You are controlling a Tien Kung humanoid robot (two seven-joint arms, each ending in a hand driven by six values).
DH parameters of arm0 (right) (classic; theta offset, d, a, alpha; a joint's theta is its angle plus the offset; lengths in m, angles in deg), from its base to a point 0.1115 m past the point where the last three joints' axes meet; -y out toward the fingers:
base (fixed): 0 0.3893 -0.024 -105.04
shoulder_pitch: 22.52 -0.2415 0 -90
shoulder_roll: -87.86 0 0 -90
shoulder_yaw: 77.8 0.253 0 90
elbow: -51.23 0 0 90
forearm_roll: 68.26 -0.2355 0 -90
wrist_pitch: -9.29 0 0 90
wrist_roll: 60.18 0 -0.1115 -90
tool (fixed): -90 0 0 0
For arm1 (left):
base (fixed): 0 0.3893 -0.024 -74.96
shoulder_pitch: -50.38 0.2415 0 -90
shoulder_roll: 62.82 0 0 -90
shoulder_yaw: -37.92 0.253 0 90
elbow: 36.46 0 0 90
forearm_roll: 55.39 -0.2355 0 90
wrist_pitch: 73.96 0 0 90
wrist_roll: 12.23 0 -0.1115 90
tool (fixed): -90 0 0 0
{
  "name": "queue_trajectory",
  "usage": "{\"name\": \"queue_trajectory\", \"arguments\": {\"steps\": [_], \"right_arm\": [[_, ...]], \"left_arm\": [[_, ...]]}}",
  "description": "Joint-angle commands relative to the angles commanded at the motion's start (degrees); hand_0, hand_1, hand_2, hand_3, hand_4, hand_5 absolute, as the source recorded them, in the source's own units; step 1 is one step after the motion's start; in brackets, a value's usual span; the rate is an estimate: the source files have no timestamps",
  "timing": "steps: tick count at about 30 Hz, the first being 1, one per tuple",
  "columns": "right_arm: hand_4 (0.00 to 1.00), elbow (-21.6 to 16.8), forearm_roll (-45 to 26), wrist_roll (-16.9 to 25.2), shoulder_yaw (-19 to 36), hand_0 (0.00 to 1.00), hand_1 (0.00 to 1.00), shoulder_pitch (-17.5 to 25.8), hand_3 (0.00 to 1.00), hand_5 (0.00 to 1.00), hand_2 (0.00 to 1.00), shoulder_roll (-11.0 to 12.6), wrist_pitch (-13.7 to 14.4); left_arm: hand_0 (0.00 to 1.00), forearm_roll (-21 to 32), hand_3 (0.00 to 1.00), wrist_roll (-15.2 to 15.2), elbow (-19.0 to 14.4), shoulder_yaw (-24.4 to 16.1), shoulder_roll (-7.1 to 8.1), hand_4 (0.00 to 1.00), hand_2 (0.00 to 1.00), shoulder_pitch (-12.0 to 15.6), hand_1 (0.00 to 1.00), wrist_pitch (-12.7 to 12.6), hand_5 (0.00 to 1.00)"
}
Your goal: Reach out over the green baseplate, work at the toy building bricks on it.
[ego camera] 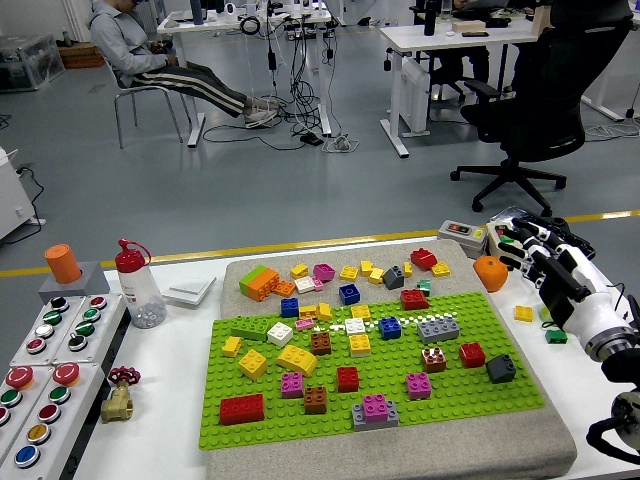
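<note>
Head view: the green baseplate (pixel 300 425) sits on a grey mat (pixel 400 455) in the middle of the white table (pixel 170 420), and it's covered in toy building bricks (pixel 350 345) — red, yellow, pink, blue, grey, brown, scattered all over it. A few more loose bricks lie on the mat just behind the plate's far edge, including an orange-and-green one (pixel 259 281).

The right hand (pixel 530 250) comes in from the right edge and hovers off to the right of the baseplate, not touching any brick. Its fingers look relaxed and loosely spread, holding nothing. An orange ball-ish thing (pixel 490 272) sits just beside the fingertips, apart from them as far as I can tell.

Left side of the table: a button panel (pixel 45 375), a brass valve with a red handle (pixel 120 395), and a red-capped bottle (pixel 138 285). In the background a person (pixel 150 50) sits in a chair.
</note>
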Motion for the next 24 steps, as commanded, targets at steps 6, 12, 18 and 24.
{"name": "queue_trajectory", "arguments": {"steps": [6, 12, 18, 24], "right_arm": [[0.782, 0.45, 10.06, -0.38, -3.45, 0.869, 0.829, -1.25, 0.855, 0.336, 0.860, 0.84, 0.84], [0.779, 1.71, 22.97, -1.97, -8.53, 0.881, 0.833, -4.15, 0.864, 0.330, 0.864, 2.54, 1.66], [0.766, 0.89, 36.09, -2.65, -11.94, 0.882, 0.835, -5.90, 0.864, 0.319, 0.860, 4.18, -0.84], [0.739, -0.69, 47.96, -3.03, -15.31, 0.876, 0.830, -6.78, 0.858, 0.296, 0.842, 5.34, -4.17]], "left_arm": [[0.661, -0.08, 0.478, -0.01, -0.02, -0.12, 0.04, 0.366, 0.631, 0.11, 0.619, -0.09, 0.998], [0.660, -0.04, 0.475, -0.01, -0.02, -0.20, 0.19, 0.367, 0.629, 0.15, 0.618, -0.22, 0.998], [0.660, 0.19, 0.472, 0.12, 0.00, -0.17, 0.34, 0.366, 0.628, 0.13, 0.617, -0.34, 0.998], [0.660, 0.57, 0.469, 0.27, 0.04, -0.02, 0.40, 0.366, 0.627, -0.02, 0.616, -0.46, 0.998]]}}
